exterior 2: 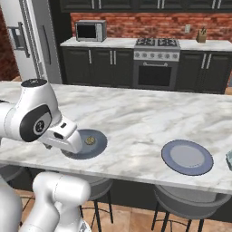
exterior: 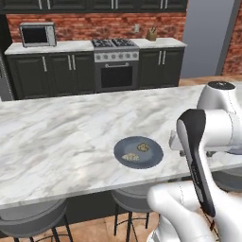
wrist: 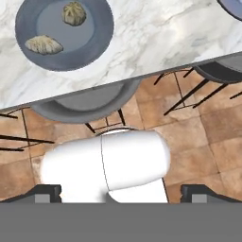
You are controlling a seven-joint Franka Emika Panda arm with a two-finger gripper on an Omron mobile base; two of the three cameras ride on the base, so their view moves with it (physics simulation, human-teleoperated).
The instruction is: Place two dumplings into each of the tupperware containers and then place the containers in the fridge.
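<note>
The white arm folds back on itself at the near edge of the marble worktop point(exterior: 61, 137), its hand drawn in above the near side of a dark blue-grey plate point(exterior: 138, 152). The fingers point(wrist: 45, 193) stand wide apart, their two dark tips at the far sides of the hand view's lower edge, with nothing between them but the robot's own body and the tiled floor below.

Two dumplings point(wrist: 74, 13) lie on that plate, near the worktop's near edge: one rounded and pleated, pale beige with darker creases, and a second, flatter and longer, just beside it without touching. In the left base view they appear as two small beige lumps in the plate's centre.

A second plate point(exterior 2: 187, 157), round, blue-grey and bare, sits well apart to the right along the same edge. At the right border of the right base view a pale teal corner of a tupperware container point(exterior 2: 229, 159) shows. The fridge point(exterior 2: 27, 41), white-grey with a dark vertical handle, stands closed at far left, beyond the worktop. Grey stools point(exterior 2: 181, 201) are tucked under the near edge.
</note>
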